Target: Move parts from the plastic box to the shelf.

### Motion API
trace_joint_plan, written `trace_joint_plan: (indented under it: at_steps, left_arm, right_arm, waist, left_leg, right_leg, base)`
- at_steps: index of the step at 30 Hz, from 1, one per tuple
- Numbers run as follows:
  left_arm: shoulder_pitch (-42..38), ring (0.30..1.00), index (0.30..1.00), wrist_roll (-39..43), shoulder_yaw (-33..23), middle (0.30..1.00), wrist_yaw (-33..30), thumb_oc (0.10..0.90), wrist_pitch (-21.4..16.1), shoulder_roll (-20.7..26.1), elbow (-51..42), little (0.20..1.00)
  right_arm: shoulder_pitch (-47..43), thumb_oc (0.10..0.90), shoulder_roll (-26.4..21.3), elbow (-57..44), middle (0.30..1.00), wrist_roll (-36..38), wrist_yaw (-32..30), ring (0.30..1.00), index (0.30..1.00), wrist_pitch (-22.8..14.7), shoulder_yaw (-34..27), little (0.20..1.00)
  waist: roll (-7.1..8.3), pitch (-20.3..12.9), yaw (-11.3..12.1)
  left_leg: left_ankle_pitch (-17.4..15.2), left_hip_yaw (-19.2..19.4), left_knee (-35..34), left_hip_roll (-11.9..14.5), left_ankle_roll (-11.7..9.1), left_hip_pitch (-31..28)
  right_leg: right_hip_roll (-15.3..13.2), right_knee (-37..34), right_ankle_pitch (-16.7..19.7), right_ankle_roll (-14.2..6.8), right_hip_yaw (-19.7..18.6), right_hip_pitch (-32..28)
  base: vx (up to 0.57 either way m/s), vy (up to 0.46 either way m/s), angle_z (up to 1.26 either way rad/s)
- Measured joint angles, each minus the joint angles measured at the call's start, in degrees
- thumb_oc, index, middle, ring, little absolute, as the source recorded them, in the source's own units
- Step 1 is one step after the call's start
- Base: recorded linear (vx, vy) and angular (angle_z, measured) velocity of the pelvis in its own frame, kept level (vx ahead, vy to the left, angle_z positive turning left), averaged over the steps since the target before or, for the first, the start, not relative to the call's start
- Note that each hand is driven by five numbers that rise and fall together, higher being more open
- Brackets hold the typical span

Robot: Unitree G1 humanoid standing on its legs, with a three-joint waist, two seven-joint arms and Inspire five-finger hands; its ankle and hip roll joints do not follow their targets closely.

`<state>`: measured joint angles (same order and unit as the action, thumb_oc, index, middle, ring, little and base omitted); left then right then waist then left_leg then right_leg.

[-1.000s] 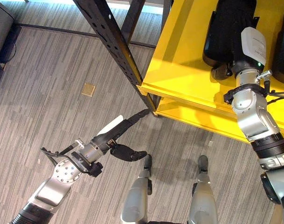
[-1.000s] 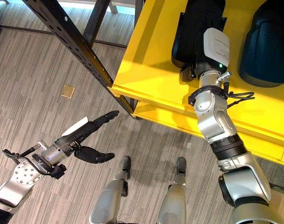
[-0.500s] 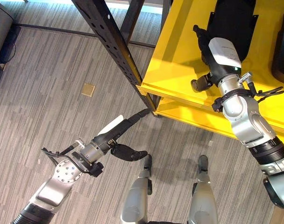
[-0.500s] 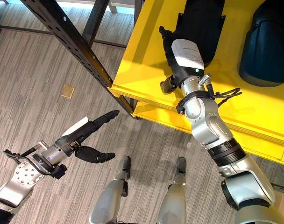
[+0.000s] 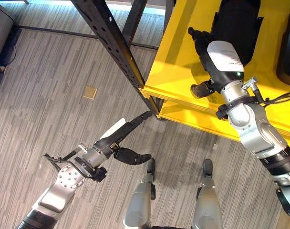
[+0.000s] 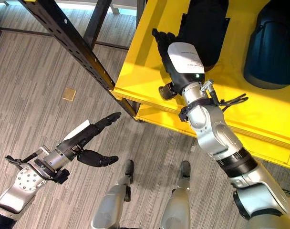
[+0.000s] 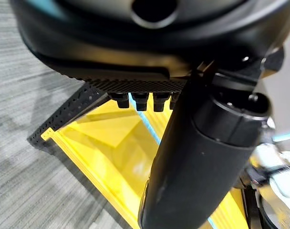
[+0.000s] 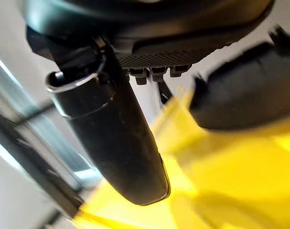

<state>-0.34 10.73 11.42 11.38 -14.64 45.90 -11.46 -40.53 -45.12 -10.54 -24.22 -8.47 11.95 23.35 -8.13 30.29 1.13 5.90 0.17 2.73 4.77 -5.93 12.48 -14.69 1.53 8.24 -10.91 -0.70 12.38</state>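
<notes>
With one dark part (image 5: 238, 24) set on the yellow shelf (image 5: 178, 71), the right hand (image 5: 207, 45) is held beside it, fingers straight and empty, the left hand (image 5: 123, 136) is spread low, and another fetch from the box is probably called for.

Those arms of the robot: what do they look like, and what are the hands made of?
Both arms are silver-grey metal with black ribbed bands and thin black cables at the wrists. The left hand is dark, with slim jointed fingers and a white cover on its back. The right hand is dark too, with a white plate on its back bearing a small green light.
</notes>
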Motion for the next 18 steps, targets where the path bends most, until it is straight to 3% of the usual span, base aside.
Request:
trace_joint_plan:
  at_steps: [3, 10, 14, 16, 18]
  left_arm:
    - [0.15, 1.0, 1.0, -0.28, -0.19, 1.0, -2.5, 0.9, 0.0, -0.14, -0.56, 1.0]
    - [1.14, 1.0, 1.0, 0.35, -2.56, 1.0, -5.39, 0.9, 0.31, -4.87, -1.19, 1.0]
    - [4.24, 1.0, 1.0, 9.77, -5.46, 1.0, -5.97, 0.9, 2.91, -9.58, -2.63, 1.0]
    - [6.8, 1.0, 1.0, 17.46, -7.36, 1.0, -5.85, 0.9, 4.06, -11.2, -2.81, 1.0]
    - [8.09, 1.0, 1.0, 23.04, -9.27, 1.0, -3.71, 0.9, 6.15, -13.8, -3.71, 1.0]
  right_arm:
    - [1.13, 0.9, -0.06, -7.36, 1.0, -0.53, -0.37, 1.0, 1.0, -3.24, -3.35, 1.0]
    - [2.63, 0.9, -1.85, -15.93, 1.0, -0.12, 1.07, 1.0, 1.0, -5.99, -7.08, 1.0]
    - [10.42, 0.9, -3.74, -18.08, 1.0, 3.28, 2.83, 1.0, 1.0, -8.68, -9.52, 1.0]
    - [16.84, 0.9, -4.22, -18.05, 1.0, 7.1, 2.97, 1.0, 1.0, -9.58, -11.25, 1.0]
    - [23.25, 0.9, -4.14, -18.74, 1.0, 13.54, 3.27, 1.0, 1.0, -12.28, -16.93, 1.0]
  waist:
    - [0.0, 0.0, -0.98]
    - [0.04, -0.02, -1.4]
    - [0.32, -0.1, -1.38]
    - [1.51, -0.41, -1.31]
    - [1.92, -0.45, -1.24]
  left_leg:
    - [-0.06, 0.19, -0.31, 0.02, 0.05, -0.93]
    - [-0.05, 0.89, -1.09, 0.46, 0.02, -2.71]
    - [-0.04, 0.7, -1.37, 1.19, -0.06, -3.78]
    - [-0.26, 0.78, -2.22, 1.9, 0.07, -5.61]
    - [-0.47, 0.44, -2.27, 2.29, 0.07, -5.98]
  right_leg:
    - [0.02, -0.57, 0.03, -0.04, -0.1, -0.98]
    - [0.37, -0.73, 0.01, 0.0, -0.4, -2.01]
    - [1.06, -0.85, -0.08, 0.19, -0.24, -3.21]
    - [1.73, -1.41, -0.31, 0.54, -0.07, -4.81]
    - [2.06, -1.76, -0.28, 0.6, 0.38, -5.65]
  base:
    - [0.0, 0.005, -0.01]
    - [-0.02, -0.029, -0.05]
    - [0.01, -0.051, 0.01]
    - [0.06, -0.07, -0.03]
    - [0.08, -0.06, 0.04]
